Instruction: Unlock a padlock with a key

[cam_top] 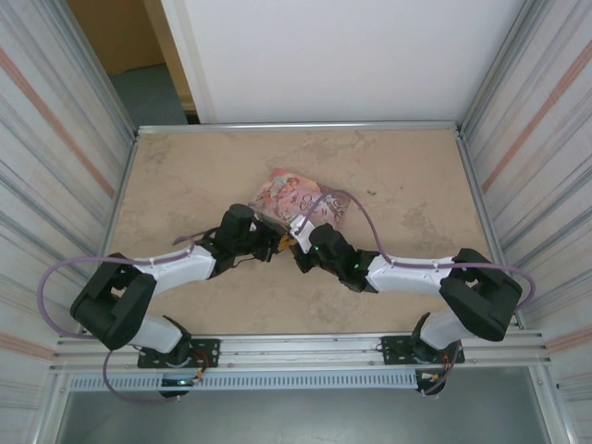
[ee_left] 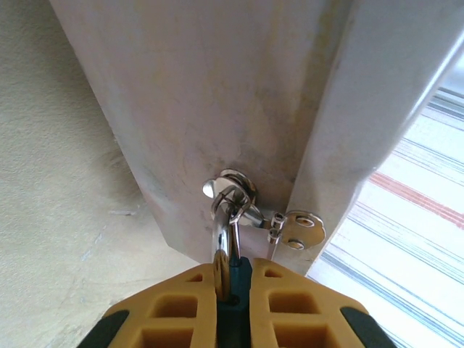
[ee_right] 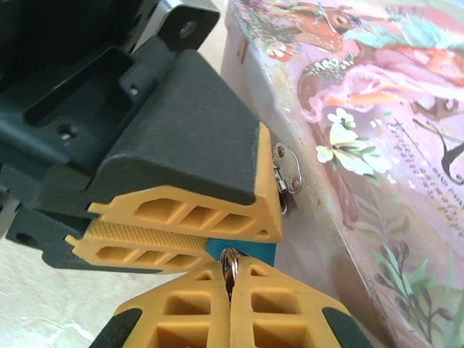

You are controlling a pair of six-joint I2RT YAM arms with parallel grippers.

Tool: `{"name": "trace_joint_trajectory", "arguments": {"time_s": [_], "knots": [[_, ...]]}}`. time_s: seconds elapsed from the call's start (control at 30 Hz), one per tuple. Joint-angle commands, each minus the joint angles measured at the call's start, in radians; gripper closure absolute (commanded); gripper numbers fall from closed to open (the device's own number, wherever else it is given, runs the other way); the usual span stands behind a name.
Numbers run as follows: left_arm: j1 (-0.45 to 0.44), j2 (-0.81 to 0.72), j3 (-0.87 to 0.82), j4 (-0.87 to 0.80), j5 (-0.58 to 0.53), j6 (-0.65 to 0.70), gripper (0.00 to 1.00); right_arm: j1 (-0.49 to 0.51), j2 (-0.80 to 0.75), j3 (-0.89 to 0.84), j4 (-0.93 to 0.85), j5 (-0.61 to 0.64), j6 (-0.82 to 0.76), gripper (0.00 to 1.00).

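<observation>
Right gripper (ee_right: 230,275) pinched the key (ee_right: 230,259); left gripper (ee_left: 233,274) clamped the padlock (ee_left: 243,291). Any twist needed to be gentle and straight.

The left arm (cam_top: 176,266) and right arm (cam_top: 407,275) wear white shells between bulky black joint housings, and a thin lilac cable (cam_top: 370,227) trails along each. Their fingers (ee_left: 174,312) are yellow-orange with hollow ribbed cells, fixed to black blocks dotted with small screws (ee_right: 65,133).
</observation>
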Motion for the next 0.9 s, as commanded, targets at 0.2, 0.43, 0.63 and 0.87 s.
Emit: {"name": "trace_joint_trajectory", "arguments": {"time_s": [0.2, 0.43, 0.63, 0.87], "knots": [[-0.026, 0.003, 0.0, 0.05, 0.054, 0.001, 1.0, -0.048, -0.03, 0.04, -0.037, 0.004, 0.345, 1.0], [-0.032, 0.01, 0.005, 0.052, 0.05, -0.003, 1.0, -0.058, -0.016, 0.072, -0.137, -0.004, 0.511, 1.0], [-0.038, 0.018, 0.005, 0.052, 0.047, -0.006, 1.0, -0.065, 0.002, 0.063, -0.135, 0.0, 0.609, 1.0], [-0.065, 0.048, 0.009, 0.054, 0.029, -0.005, 1.0, -0.065, 0.019, 0.046, -0.117, 0.017, 0.615, 1.0]]}}
